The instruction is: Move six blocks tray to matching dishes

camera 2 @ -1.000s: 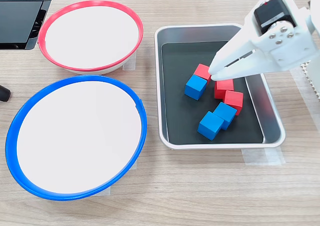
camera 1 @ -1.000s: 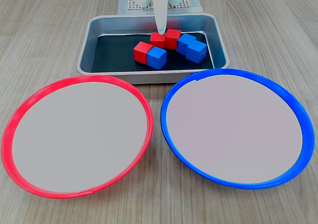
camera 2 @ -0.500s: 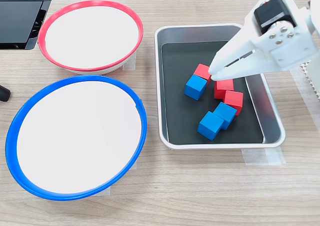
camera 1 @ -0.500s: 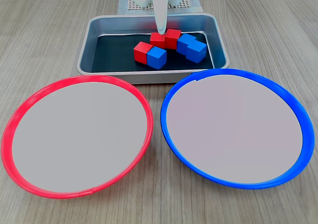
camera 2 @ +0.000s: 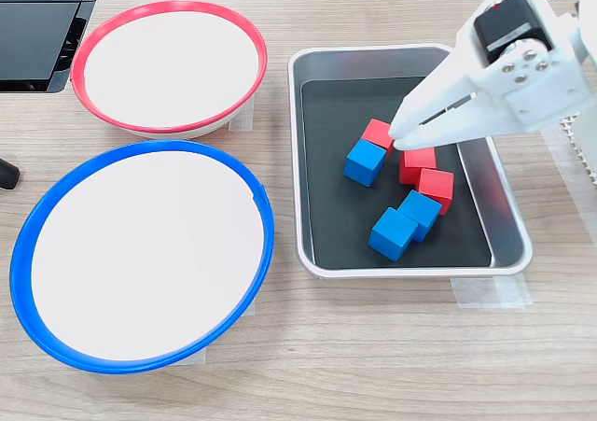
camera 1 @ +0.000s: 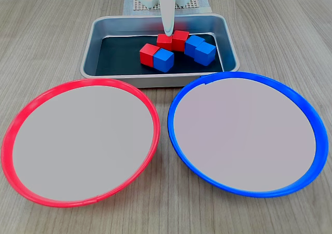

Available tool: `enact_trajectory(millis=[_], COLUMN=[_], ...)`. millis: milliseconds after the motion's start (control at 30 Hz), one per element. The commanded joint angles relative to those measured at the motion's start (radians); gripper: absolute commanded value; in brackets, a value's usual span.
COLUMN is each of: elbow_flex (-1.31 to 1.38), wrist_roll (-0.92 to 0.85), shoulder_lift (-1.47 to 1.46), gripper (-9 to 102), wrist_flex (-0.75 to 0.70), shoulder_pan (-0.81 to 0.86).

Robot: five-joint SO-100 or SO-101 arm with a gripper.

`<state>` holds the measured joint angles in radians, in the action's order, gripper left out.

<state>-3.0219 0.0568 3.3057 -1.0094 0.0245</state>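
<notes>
Wood-grain tabletop is carrying the whole setup, with grey tape strips showing under the tray edge and a dark device sitting at the top left of a fixed view. Silvery tray (camera 2: 410,267) is holding all six blocks on its black bottom; both dishes are sitting bare, the red-rimmed dish (camera 2: 169,12) and blue-rimmed dish (camera 2: 140,155) lying to the tray's left in that view.

White gripper (camera 2: 396,137) is reaching in from the right and hanging over the cluster, fingers tapering to one tip, looking closed on nothing. In the other fixed view the gripper (camera 1: 168,30) is coming down as a narrow white blade from the top edge.

Key relation: the tip is sitting just at the red block (camera 2: 378,133) (camera 1: 149,52) paired with a blue block (camera 2: 364,161), while a second red block (camera 2: 417,164) is lying just below the fingers and partly under them. Third red block (camera 2: 436,188) is touching it, and two blue blocks (camera 2: 404,223) are sitting nearer the tray's near wall. Whether the tip is touching any cube, I cannot tell. Judging: first pick not yet done, jaws needing to spread before straddling a red cube.
</notes>
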Motion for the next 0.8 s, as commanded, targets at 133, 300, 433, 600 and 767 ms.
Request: enact_trajectory(millis=[133,300,433,600,767], elbow_flex=[0.005,0.247,0.532,0.658,0.638], wrist_roll=[-0.044,-0.101,-0.13,-0.143,-0.189], shoulder_lift=[0.023,-0.282,-0.624,-0.848,-1.023], gripper=[0,1,5,16,17], wrist_flex=[-0.005,-0.118,-0.308,-0.333,-0.218], shoulder_pan=[-0.061,-0.035,0.034,0.087,0.087])
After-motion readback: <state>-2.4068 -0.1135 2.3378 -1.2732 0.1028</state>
